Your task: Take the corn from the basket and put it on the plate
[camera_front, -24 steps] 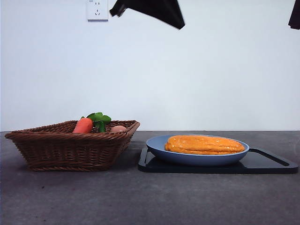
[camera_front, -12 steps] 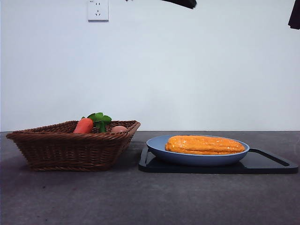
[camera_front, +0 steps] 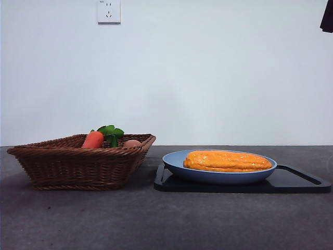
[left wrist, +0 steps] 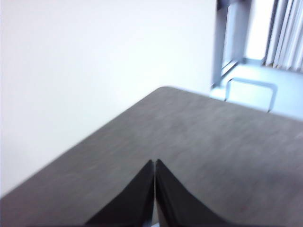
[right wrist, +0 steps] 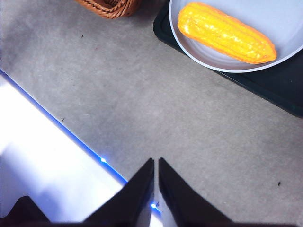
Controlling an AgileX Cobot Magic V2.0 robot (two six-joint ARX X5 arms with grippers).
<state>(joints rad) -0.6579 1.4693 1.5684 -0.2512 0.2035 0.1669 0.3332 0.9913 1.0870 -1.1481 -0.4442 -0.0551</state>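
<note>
The dark arm that hung at the top of the front view 1 second ago, and showed only as a sliver half a second ago, has now left that view altogether; only a black tip remains at the 1 o'clock corner. Nothing on the bench (camera_front: 156, 224) has shifted. The corn (camera_front: 227, 160) lies lengthwise in the plate (camera_front: 174, 162), which sits on the black tray (camera_front: 302, 182), at about 3 o'clock from the basket (camera_front: 78, 166). The basket holds only the carrot (camera_front: 92, 139) with its green leaves and a small tan ball (camera_front: 131, 143). The left gripper (left wrist: 155, 163) is clenched on nothing, its 2 jaws pressed together, and looks out over bare bench toward a far corner, well apart from all the task's things. The right gripper (right wrist: 155, 163) is likewise clenched and empty, hanging above the bench's near edge, with the corn (right wrist: 226, 32) and plate (right wrist: 189, 49) lying toward 1 o'clock and a corner of the basket (right wrist: 109, 7) toward 11 o'clock in its own view. Judging from this, the placement is done: the corn rests free in the plate, no gripper is near it, and the arm's retreat reads as the closing move, with nothing left to do.
</note>
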